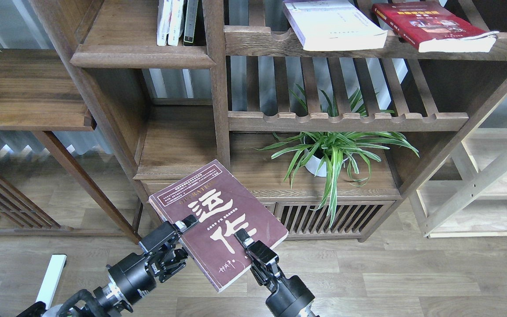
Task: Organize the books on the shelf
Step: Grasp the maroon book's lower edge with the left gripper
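The maroon book [218,222], with big white Chinese characters, is held tilted in the air in front of the cabinet. My left gripper [185,226] clamps its left edge. My right gripper [241,236] clamps its lower right part, one finger [245,240] lying on the cover. The white book [335,24] and the red book [434,24] lie flat on the top slatted rack at the upper right. The solid dark-brown shelf [143,56] with a rounded front edge is at the upper left, well above the held book.
Thin white and dark upright volumes [176,22] stand on the solid shelf's right end. A potted spider plant [330,152] sits in the lower right compartment under a slatted rack [346,119]. A pale wood frame unit [478,185] stands right. A lower solid board [178,149] lies behind the book.
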You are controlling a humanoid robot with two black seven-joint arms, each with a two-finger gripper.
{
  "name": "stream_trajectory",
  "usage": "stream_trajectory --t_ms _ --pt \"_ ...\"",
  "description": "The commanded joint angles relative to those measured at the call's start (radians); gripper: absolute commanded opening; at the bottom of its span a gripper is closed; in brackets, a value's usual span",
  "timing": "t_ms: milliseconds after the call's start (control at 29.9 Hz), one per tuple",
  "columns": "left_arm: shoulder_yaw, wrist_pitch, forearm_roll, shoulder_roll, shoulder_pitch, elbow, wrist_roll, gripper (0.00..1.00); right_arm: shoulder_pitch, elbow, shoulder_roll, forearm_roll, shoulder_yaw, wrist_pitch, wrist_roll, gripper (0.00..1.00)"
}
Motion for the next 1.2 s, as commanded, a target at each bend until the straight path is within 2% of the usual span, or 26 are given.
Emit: stream_trajectory --t_ms 0,1070,1170 --pt "0.0 0.0 0.017 -0.012 0.0 0.002 -0.001 0.99 0.009 -0.006 0.0 0.0 -0.001 0.0 0.0 0.04" --pt "-0.009 0.0 0.076 -0.043 -0.036 0.032 -0.001 0.98 0.015 -0.014 0.0 0.0 -0.013 0.0 0.005 0.05" --pt "-0.008 0.0 0.076 -0.044 -0.038 0.031 -0.001 0.92 0.015 -0.014 0.0 0.001 -0.013 0.0 0.005 0.05"
